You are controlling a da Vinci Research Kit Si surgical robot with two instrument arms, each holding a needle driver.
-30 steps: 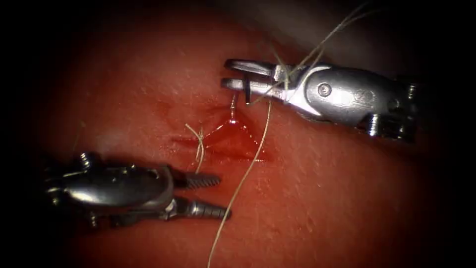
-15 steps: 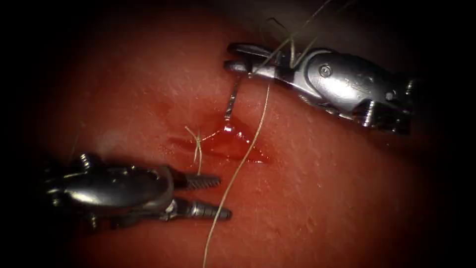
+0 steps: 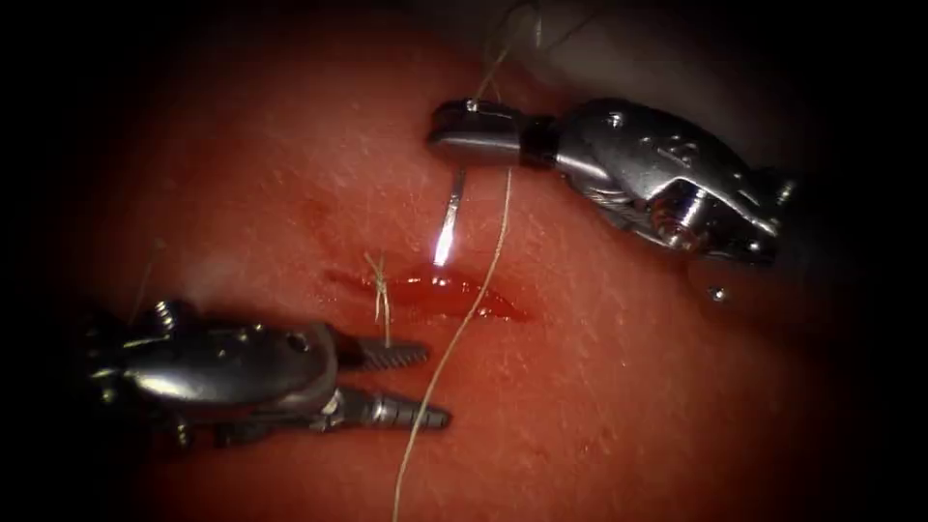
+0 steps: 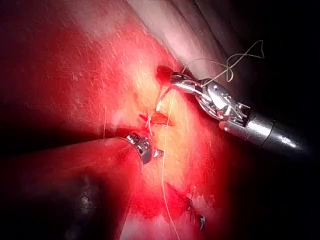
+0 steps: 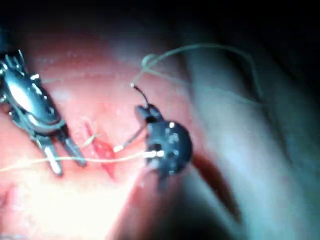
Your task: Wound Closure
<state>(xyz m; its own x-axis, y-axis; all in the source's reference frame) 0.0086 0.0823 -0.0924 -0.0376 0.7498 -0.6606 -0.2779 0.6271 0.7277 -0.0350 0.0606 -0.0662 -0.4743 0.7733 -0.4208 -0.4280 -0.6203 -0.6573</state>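
My right tool stays clamped near the tail of the thin curved steel needle, whose front end is still in the tissue at the wet red cut; pale thread trails behind; left tool gapes empty just below

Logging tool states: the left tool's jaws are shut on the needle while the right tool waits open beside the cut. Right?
No, swapped. In the endoscope view the right tool has its jaws shut on the needle, whose tip is sunk in the tissue at the cut; the left tool waits open, holding nothing.
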